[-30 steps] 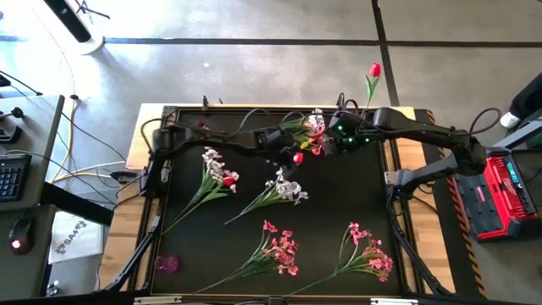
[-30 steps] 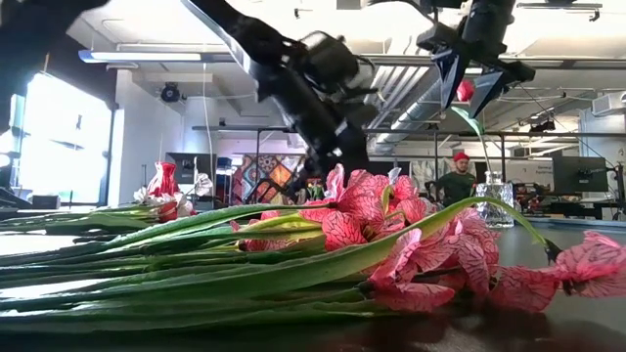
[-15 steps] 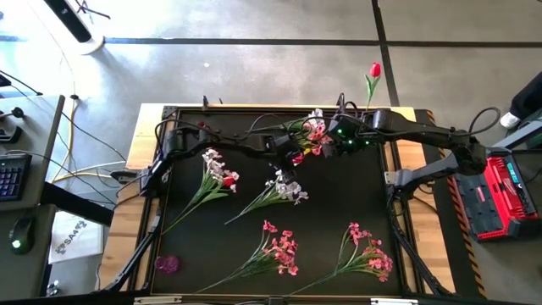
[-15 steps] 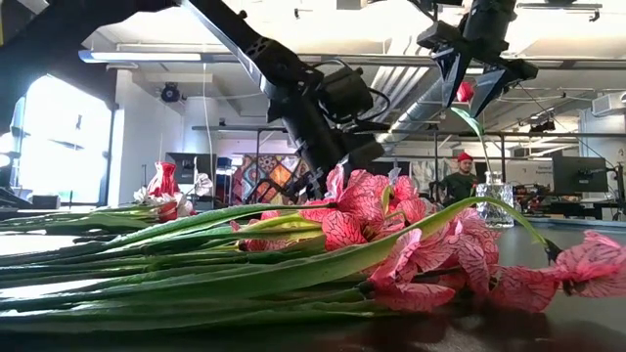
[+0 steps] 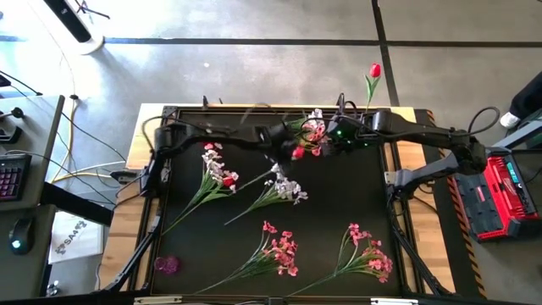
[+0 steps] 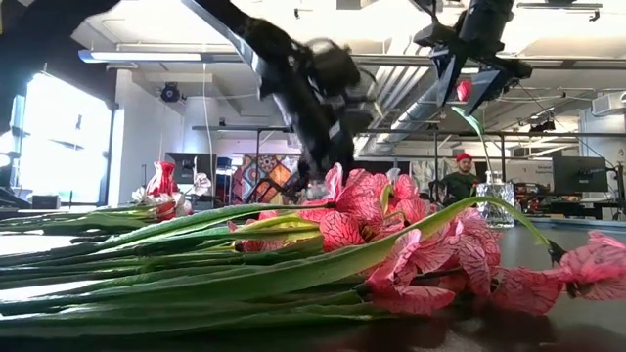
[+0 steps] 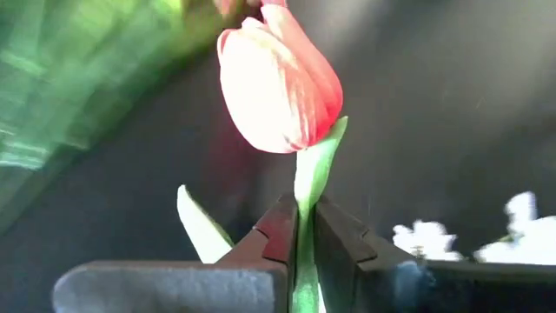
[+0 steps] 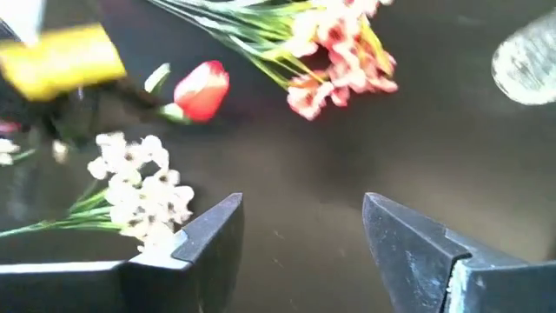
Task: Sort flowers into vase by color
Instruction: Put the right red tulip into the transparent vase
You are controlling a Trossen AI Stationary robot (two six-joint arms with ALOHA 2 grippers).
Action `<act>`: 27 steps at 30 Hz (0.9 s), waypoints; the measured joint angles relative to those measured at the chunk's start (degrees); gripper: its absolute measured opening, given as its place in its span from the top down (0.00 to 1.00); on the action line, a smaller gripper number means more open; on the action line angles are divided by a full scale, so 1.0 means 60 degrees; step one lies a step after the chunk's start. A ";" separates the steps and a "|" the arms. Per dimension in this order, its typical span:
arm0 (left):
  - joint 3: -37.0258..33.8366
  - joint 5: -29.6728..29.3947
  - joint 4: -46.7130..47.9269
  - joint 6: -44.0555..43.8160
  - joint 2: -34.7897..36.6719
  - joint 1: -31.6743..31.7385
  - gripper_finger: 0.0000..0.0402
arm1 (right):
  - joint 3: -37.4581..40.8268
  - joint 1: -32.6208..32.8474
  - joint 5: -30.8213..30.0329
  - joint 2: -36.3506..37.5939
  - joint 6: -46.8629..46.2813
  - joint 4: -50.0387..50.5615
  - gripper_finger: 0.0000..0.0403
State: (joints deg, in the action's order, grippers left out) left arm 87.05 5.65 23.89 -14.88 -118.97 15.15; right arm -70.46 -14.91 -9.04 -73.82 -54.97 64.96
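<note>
Red tulip (image 7: 278,83) petals smooth, faintly glossy; table (image 5: 339,203) top matt black.

From my remote station I saw the desk (image 5: 405,161), wood-edged with a black top, standing on a grey concrete floor (image 5: 254,72) crossed by dark tape lines. A red case (image 5: 498,196) sat at one side, and a keyboard (image 5: 10,178) and mouse (image 5: 19,234) lay on a side table opposite. Across the room, a bright window (image 6: 67,147) glared, ceiling ducts (image 6: 391,88) ran overhead, and a person in a red cap (image 6: 459,178) stood near a monitor (image 6: 579,174).
</note>
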 joint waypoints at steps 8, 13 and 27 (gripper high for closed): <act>0.0014 -0.0075 -0.0365 -0.0157 0.2102 0.0649 0.98 | 0.0000 0.0707 -0.0100 0.0287 0.1532 -0.2841 0.44; 0.0014 -0.0166 -0.1593 -0.0711 0.3067 0.1085 0.98 | 0.0000 0.1056 -0.0549 0.0458 0.2150 -0.4835 0.44; 0.0025 0.1024 -0.5947 -0.1833 0.3587 0.0794 0.98 | 0.0000 0.1047 -0.0921 0.0306 0.3415 -0.7900 0.44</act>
State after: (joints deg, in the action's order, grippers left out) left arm 87.20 11.80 -11.79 -25.88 -97.45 19.91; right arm -70.46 -8.62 -14.57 -71.99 -34.48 17.56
